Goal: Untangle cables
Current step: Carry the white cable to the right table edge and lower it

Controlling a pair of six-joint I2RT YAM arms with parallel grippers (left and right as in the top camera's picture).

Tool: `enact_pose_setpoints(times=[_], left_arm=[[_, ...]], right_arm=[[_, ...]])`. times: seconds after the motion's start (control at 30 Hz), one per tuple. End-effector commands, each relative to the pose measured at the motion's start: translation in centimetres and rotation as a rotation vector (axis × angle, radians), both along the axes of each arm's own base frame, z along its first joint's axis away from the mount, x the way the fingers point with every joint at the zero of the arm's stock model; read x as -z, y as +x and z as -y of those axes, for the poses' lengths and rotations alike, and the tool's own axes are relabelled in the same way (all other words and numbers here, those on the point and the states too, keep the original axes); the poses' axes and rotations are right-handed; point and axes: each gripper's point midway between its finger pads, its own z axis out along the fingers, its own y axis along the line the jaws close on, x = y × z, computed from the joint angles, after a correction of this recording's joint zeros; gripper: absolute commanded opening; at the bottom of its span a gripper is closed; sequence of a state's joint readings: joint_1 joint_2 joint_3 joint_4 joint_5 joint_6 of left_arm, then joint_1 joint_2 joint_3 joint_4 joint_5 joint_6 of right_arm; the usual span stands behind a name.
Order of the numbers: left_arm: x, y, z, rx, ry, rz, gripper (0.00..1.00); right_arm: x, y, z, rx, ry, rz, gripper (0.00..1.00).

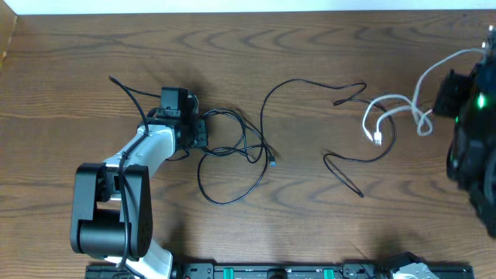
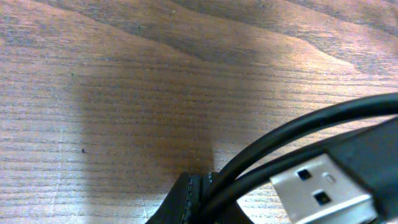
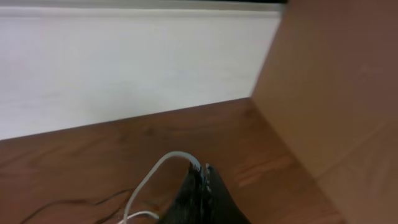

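Note:
A black cable (image 1: 232, 159) lies looped at centre-left of the table. My left gripper (image 1: 195, 130) is shut on it low over the table. In the left wrist view the fingertips (image 2: 200, 194) pinch the black cable (image 2: 292, 134), with its silver USB plug (image 2: 323, 190) right beside them. A second black cable (image 1: 310, 84) runs across the middle and bends down to a lower zigzag (image 1: 349, 172). A white cable (image 1: 387, 115) lies at the right and rises to my right gripper (image 1: 488, 45). In the right wrist view the fingers (image 3: 200, 169) are shut on the white cable (image 3: 155, 171), held above the table.
The wooden table (image 1: 325, 225) reaches a white wall at the back (image 3: 124, 62). A brown board (image 3: 336, 81) stands at the right side. A rail with the arm bases (image 1: 271, 271) runs along the front edge. The left arm's body (image 1: 108, 209) fills the front left.

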State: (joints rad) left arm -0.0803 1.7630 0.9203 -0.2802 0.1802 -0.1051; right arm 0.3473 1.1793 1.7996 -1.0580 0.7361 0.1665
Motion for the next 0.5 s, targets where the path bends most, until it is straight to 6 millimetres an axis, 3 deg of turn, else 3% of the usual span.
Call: enact_pose_setpoints(times=[0.0, 0.47], left_arm=[[0.3, -0.2, -0.3, -0.011, 0.007, -0.007, 0.08], [0.3, -0.2, -0.3, -0.011, 0.007, -0.007, 0.08]], right_arm=[[0.1, 1.6, 2.6, 0.066, -0.060, -0.041, 0.01], [5.5, 6.4, 13.3, 0.338, 0.031, -0.152, 0.01]])
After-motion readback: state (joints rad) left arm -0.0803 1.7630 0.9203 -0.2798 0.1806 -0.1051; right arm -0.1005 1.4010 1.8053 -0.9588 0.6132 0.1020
